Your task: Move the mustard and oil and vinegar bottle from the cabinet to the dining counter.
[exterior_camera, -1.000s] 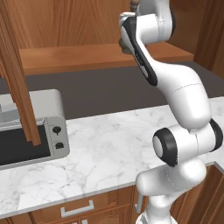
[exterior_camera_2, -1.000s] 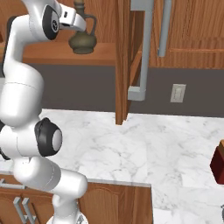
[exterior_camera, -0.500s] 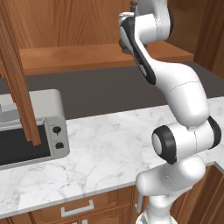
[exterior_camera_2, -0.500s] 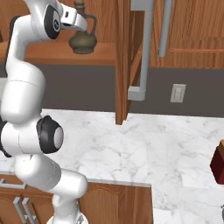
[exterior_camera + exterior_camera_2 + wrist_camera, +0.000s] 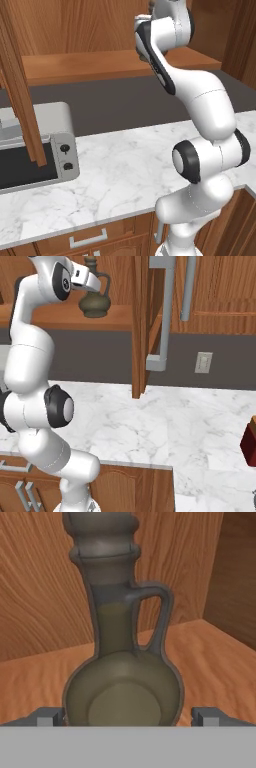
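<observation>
since the jaws stand wide with the oil and vinegar bottle (image 5: pixel 122 677) between them, one tip either side of its round belly, nothing is held yet. it stands upright on the cabinet (image 5: pixel 60 313) shelf. glass, likely heavy, slippery and breakable; the belly looks broad, the narrow neck an easier hold. murky liquid seems to reach the neck.

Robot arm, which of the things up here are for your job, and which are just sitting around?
For the job: oil and vinegar bottle, cabinet shelf it stands on, gripper around its belly.
Just there: toaster oven, marble worktop, wall socket, red thing.
</observation>
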Controlling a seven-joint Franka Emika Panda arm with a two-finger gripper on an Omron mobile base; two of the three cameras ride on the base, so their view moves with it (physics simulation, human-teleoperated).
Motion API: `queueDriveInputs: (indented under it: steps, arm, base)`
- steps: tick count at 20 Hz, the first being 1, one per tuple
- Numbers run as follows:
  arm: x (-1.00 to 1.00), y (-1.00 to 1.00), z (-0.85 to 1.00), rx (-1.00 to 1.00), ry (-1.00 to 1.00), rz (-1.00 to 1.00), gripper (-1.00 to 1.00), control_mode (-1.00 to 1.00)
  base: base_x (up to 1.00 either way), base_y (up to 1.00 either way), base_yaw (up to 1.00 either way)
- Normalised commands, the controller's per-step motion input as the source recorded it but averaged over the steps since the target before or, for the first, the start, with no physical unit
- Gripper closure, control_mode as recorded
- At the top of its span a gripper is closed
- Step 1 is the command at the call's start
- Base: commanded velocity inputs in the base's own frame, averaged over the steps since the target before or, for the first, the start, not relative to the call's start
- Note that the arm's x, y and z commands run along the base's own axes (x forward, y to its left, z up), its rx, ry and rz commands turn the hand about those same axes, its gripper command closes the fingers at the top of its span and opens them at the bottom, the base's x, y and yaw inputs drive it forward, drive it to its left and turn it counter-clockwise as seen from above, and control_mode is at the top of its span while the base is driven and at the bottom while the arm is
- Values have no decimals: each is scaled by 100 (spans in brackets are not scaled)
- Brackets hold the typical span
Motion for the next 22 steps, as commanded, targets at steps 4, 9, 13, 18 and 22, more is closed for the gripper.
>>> queueDriveInputs:
  steps: [4,9,13,18,22]
  arm:
    - [11,-1,-2,0,0,0,-100,-100]
    - [9,0,-4,0,0,0,-100,-100]
    - [13,0,-4,0,0,0,-100,-100]
    - [15,-1,-1,0,0,0,-100,-100]
    - [17,0,0,0,0,0,-100,-100]
  base:
    - [0,0,0]
    - [0,0,0]
    - [0,0,0]
    - [0,0,0]
    - [0,0,0]
